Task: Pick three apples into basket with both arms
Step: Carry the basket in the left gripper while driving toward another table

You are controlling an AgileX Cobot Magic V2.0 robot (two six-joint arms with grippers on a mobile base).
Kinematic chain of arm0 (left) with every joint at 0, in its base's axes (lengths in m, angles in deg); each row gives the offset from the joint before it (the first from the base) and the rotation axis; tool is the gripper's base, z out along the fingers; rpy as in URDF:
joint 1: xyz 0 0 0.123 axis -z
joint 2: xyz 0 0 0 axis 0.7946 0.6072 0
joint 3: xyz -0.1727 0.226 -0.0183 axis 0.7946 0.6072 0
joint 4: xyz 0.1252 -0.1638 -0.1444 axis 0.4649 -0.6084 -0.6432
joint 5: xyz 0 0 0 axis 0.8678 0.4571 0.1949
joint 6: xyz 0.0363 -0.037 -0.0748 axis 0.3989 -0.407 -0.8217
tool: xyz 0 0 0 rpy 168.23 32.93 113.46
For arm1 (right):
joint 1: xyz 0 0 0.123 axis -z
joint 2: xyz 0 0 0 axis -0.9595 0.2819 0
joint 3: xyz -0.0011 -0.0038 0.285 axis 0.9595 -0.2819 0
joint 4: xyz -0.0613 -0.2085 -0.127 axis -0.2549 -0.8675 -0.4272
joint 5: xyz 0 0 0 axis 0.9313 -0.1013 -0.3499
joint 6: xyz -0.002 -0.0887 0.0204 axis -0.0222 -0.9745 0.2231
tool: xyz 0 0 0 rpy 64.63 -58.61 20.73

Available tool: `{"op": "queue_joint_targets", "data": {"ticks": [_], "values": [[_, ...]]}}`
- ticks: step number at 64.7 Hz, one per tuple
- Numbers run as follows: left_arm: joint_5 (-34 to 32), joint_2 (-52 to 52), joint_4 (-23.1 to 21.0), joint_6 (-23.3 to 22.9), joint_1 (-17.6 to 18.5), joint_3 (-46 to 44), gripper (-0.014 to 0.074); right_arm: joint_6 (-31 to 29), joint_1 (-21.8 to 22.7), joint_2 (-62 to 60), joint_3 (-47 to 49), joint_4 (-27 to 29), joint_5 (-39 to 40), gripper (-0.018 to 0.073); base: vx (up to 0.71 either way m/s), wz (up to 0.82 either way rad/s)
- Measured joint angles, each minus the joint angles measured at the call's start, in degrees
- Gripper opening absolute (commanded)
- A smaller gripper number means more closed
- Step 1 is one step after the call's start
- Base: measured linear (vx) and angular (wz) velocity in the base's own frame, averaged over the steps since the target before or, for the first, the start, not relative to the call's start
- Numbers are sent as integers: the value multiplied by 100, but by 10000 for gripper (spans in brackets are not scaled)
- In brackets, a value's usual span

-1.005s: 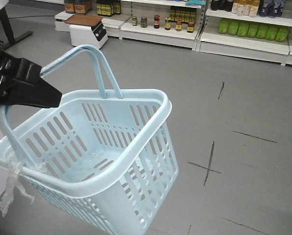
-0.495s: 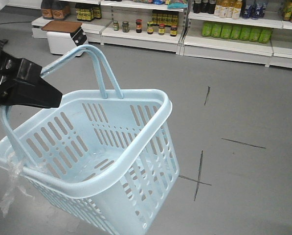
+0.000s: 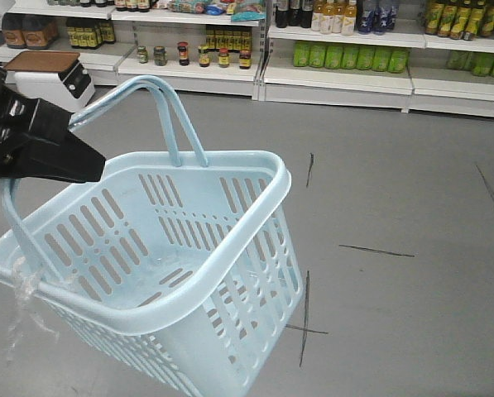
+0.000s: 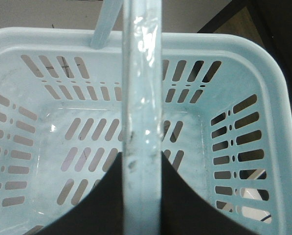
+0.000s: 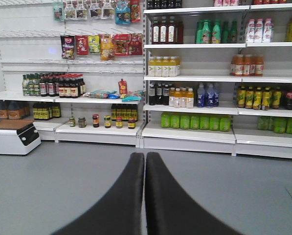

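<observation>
Pale blue basket (image 3: 259, 217) with slotted sides hangs tilted above the floor. One hoop handle (image 3: 114, 95) is pinched in the black left gripper (image 3: 83, 161). A clear plastic scrap (image 3: 19, 302) dangles off the near rim. The right gripper (image 5: 145, 159) has its fingers pressed together.

Grey floor (image 3: 412, 190) bears black marks (image 3: 304, 318), shelves (image 3: 338, 76), white box (image 3: 52, 81).

Scene behind basket (image 3: 230, 155) slid toward 9 o'clock: white box (image 3: 48, 78), green bottles (image 3: 346, 56). Floor cross mark (image 3: 304, 329) went toward 7 o'clock.
</observation>
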Motion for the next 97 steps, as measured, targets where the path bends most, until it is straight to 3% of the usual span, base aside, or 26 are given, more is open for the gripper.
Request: {"op": "queue_joint_targets", "data": {"ticks": [55, 97], "values": [[0, 0, 0, 0, 0, 0, -7, 0, 0, 0, 0, 0, 0, -5, 23, -28], [0, 0, 0, 0, 0, 0, -7, 0, 0, 0, 0, 0, 0, -5, 15, -49]]}}
